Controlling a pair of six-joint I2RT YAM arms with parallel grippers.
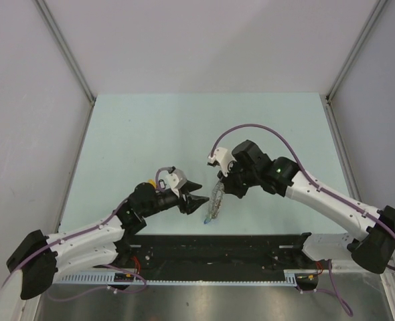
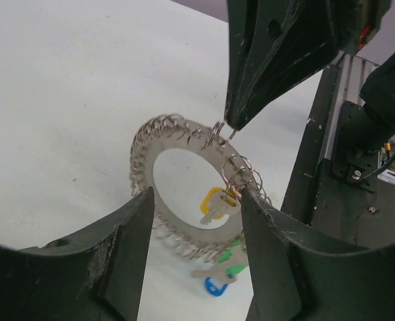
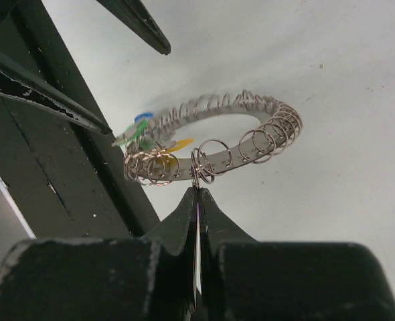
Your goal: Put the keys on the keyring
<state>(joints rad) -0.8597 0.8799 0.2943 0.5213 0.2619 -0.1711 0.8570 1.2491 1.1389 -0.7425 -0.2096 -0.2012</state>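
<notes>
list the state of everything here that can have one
right gripper: shut on one small wire loop of the keyring
left gripper: open, fingers just short of the keyring, holding nothing
keyring: lifted, hanging tilted from the right gripper
yellow key: hanging from a loop on the keyring
green key: dangling at the keyring's low side
blue key: dangling lowest, beside the green key

The keyring [image 3: 248, 146] was shiny metal wire, the keys [image 2: 213, 208] had glossy plastic heads, and the table [image 1: 137, 134] looked smooth and matt.
</notes>
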